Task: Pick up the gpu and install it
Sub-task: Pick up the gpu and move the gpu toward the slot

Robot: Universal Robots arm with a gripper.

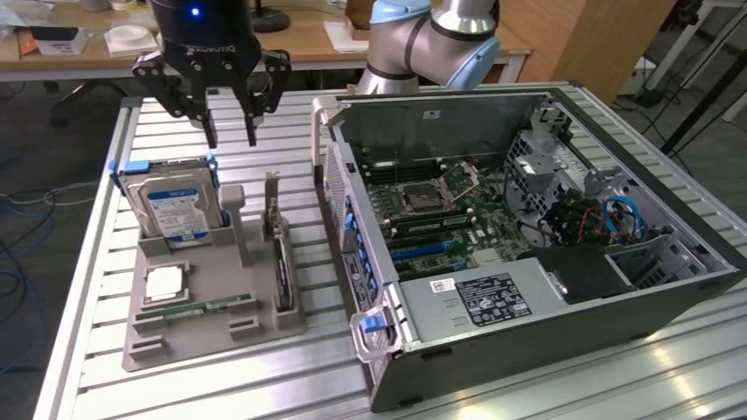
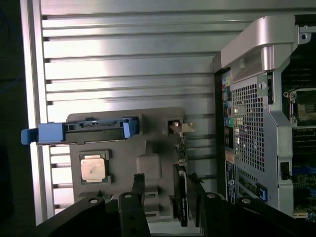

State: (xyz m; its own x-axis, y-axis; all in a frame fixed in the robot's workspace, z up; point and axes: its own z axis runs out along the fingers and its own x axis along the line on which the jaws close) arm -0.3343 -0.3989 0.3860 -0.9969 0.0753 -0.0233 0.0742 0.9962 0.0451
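Overhead, spread jaws wait above the card

Black robot gripper (image 1: 231, 138), jaws wide and empty, hovers over the thin black gpu (image 1: 282, 262), which stands on edge in a matte grey plastic tray (image 1: 175, 341) below the jaws, beside a boxy silver hard drive (image 1: 175, 206). A clean pick likely means descending squarely and pinching the flat faces, sparing the slim metal bracket.
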